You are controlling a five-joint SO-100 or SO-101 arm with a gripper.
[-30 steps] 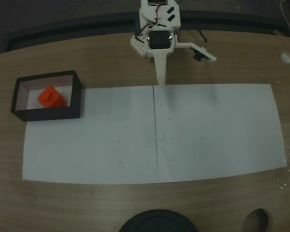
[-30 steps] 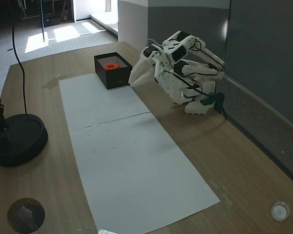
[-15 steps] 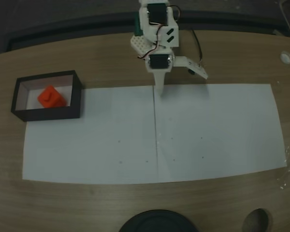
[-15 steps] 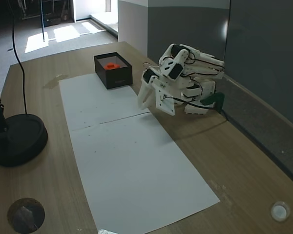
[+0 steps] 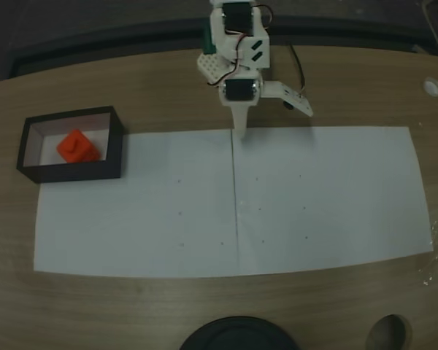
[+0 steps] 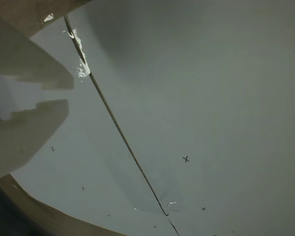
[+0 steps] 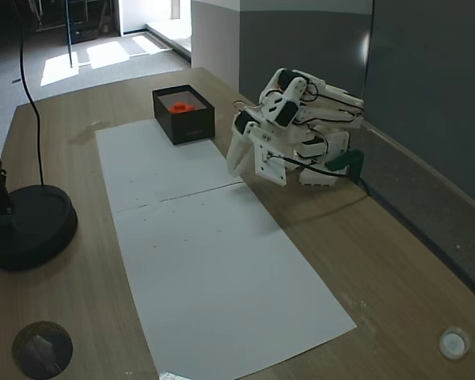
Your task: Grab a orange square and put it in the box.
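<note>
The orange square [image 5: 78, 146] lies inside the box [image 5: 80, 171], a black-walled tray with a pale interior at the left end of the paper. In another fixed view the orange square [image 7: 182, 105] shows over the rim of the box [image 7: 187, 127]. My gripper [image 5: 241, 131] is far to the right of the box, pointing down at the paper's back edge near the seam. Its fingers are together with nothing between them. From the side my gripper [image 7: 233, 163] hangs just above the paper, and in the wrist view my gripper [image 6: 69, 94] enters from the left.
Two white paper sheets [image 5: 321, 197] cover the table's middle, joined at a seam [image 6: 118, 128]. A black round lamp base [image 7: 28, 226] sits near the front edge. A small white cap [image 5: 431, 87] lies at the back right, and a hole [image 5: 389, 333] is at the front right.
The arm lowered and tipped its gripper down over the seam, then drew back slightly. The orange square has stayed in the box.
</note>
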